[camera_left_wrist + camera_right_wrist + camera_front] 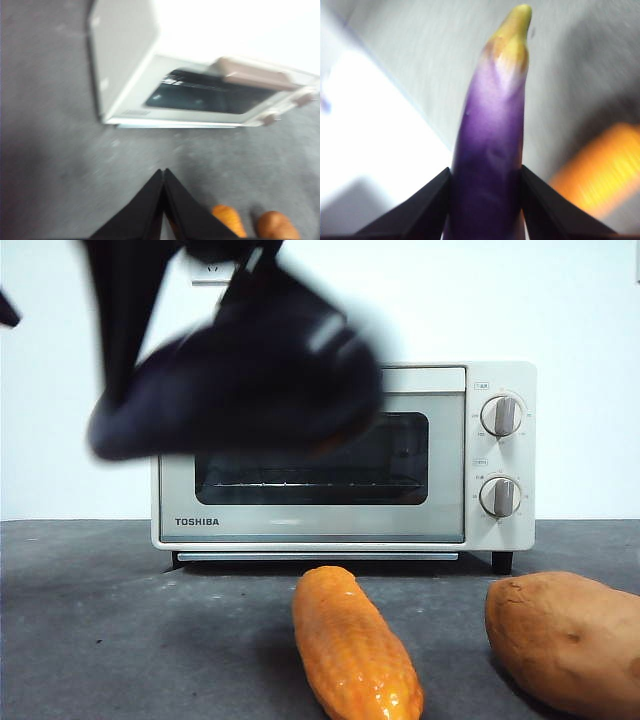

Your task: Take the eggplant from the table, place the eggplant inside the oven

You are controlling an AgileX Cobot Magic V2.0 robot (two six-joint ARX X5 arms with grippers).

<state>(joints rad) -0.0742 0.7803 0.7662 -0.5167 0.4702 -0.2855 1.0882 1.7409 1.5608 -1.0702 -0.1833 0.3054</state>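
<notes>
Above the table (120, 620), right fingers (487, 200) clamp the blurred, seemingly level eggplant (492, 140).

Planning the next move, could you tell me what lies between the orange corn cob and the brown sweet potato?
Only bare dark grey table; front view shows corn cob and sweet potato apart.

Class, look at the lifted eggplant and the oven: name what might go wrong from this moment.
1. The oven door looks closed, so the eggplant may strike the glass.
2. The right pincer grips only one end of the eggplant; it might tilt or slip.
3. A dropped eggplant could land on the corn below.
</notes>
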